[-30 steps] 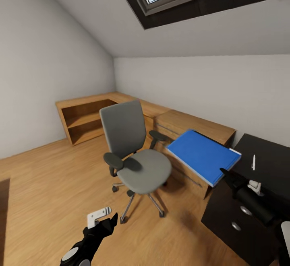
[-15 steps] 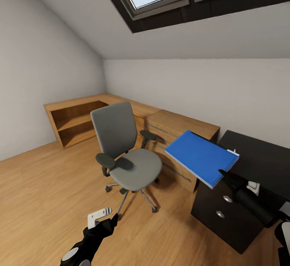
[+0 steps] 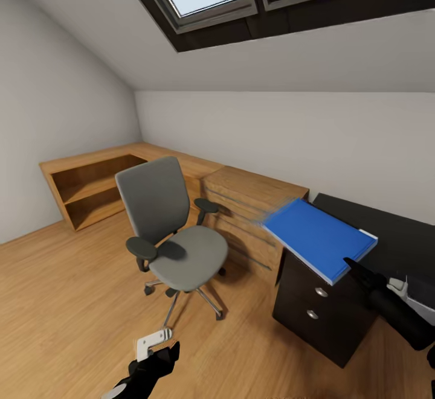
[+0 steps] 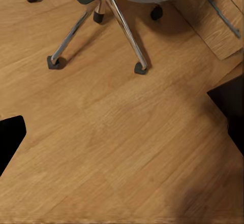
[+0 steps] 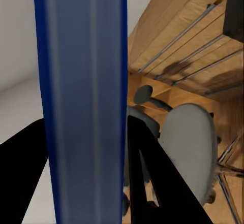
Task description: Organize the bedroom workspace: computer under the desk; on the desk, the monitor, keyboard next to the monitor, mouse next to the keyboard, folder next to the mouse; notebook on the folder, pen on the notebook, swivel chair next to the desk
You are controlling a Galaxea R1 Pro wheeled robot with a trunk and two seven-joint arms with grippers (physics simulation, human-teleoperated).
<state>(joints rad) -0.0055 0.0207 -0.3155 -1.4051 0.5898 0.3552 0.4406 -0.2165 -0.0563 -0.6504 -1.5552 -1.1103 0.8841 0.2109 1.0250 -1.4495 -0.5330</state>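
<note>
Right end effector (image 3: 353,264) clamps folder (image 3: 319,237) (blue) — above desk (image 3: 386,230); edge-on.

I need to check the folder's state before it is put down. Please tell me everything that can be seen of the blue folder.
The folder is a flat, bright blue rectangle with a thin pale edge, looking like stiff plastic or card. It is closed and held in the air, slightly tilted, above the corner of the black desk and its drawer unit. The right pincer grips its near edge. The right wrist view shows it edge-on between the dark fingers.
</note>
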